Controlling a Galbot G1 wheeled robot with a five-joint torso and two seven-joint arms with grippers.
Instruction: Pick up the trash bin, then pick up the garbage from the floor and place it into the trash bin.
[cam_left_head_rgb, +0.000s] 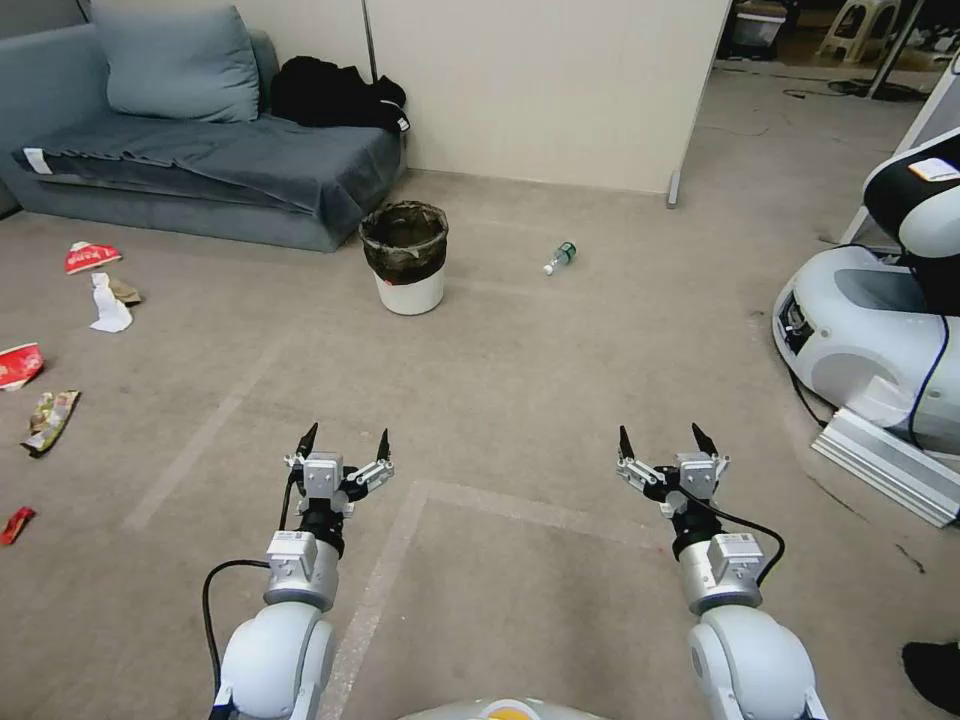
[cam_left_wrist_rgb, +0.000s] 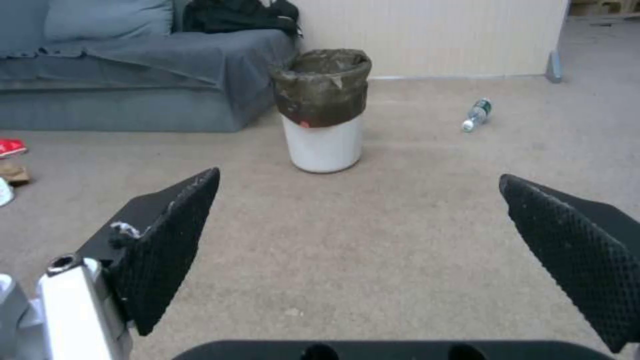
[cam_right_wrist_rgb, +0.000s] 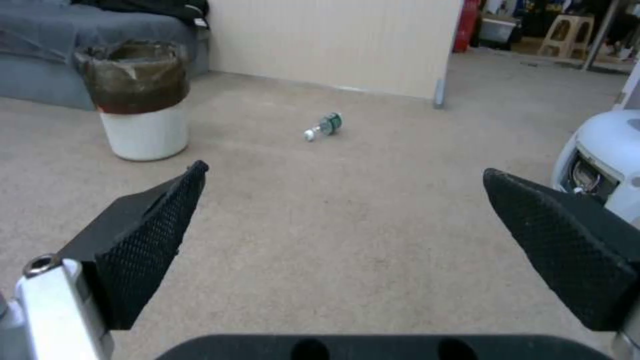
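My left gripper hangs over the carpeted floor with its fingers spread wide and nothing between them. My right gripper hangs level with it on the other side, also spread and empty. Both point forward across the room.

The trash bin stands upright on the floor ahead of me, just beside the corner of the grey sofa, well apart from both grippers. Its black bag is folded over the rim of the white bucket. From my left wrist, the bin sits almost straight ahead between my fingertips.

A small clear bottle lies on its side on the floor to the right of the bin. Off to my left the rest of the garbage is scattered: a red-and-white wrapper, a white tissue, another red-and-white wrapper, a yellow-brown wrapper and a small red scrap. A heap of black clothes lies on the sofa's far end.
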